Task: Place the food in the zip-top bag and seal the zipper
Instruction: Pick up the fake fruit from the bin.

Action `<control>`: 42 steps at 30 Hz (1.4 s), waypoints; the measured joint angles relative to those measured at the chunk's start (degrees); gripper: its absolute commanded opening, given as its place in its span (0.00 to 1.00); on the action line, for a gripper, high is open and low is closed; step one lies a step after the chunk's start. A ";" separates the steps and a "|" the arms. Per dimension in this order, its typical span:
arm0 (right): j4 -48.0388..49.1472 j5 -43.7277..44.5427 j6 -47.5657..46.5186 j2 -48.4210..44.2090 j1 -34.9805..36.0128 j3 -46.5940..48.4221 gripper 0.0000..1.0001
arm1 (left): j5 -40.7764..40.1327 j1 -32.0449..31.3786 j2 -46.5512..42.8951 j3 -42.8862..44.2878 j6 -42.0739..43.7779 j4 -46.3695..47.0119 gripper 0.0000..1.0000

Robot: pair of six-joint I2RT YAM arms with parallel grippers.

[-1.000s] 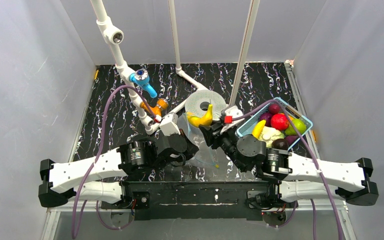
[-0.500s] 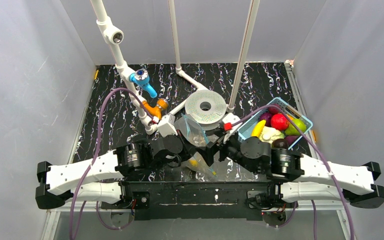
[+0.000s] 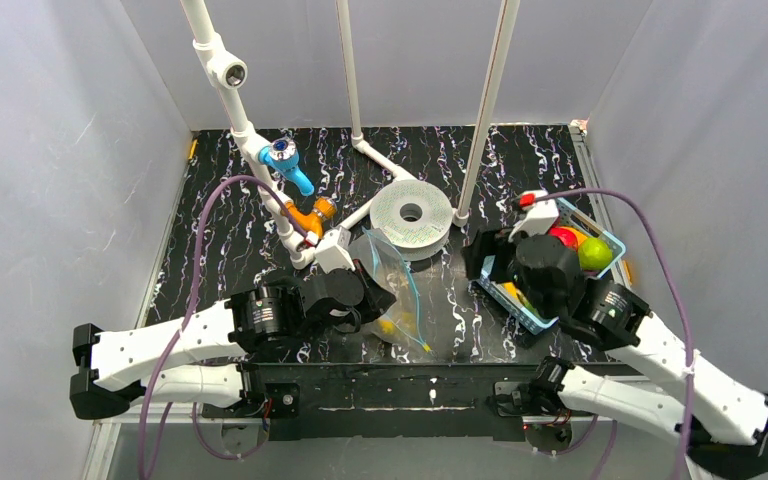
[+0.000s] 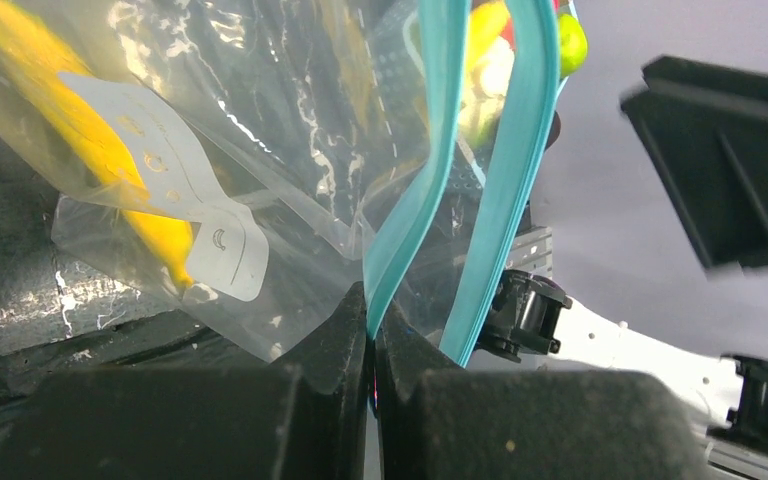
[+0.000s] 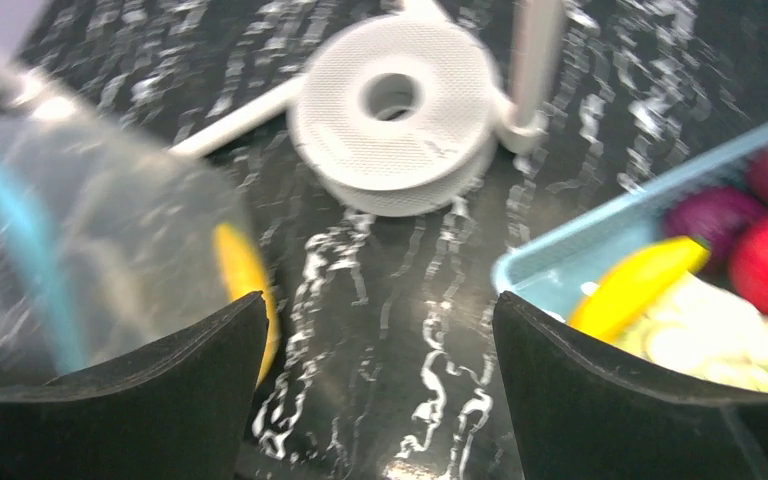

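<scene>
And it's away! A second ago my right gripper [image 5: 380,310] was pinching the banana [image 3: 392,325] above the zip-top bag [image 3: 405,285]. Half a second ago the banana was already inside, and now it lies low in the bag, towards the near edge of the table. My right arm has swung off to the right, clear of the bag, and hangs over the blue basket [image 3: 605,231]. The fingers are spread wide with nothing between them.
</scene>
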 measured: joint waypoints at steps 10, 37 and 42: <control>-3.04 -17.46 10.08 8.63 -39.32 -8.48 0.86 | 0.85 0.00 0.00 0.31 0.44 -0.24 0.00; 7.56 -10.10 18.23 25.18 -47.30 -12.17 0.53 | 2.49 0.00 -0.33 0.28 0.66 -0.22 0.00; 8.57 -9.42 18.62 25.99 -47.28 -12.20 0.22 | 2.67 0.00 -0.33 0.28 0.66 -0.17 0.00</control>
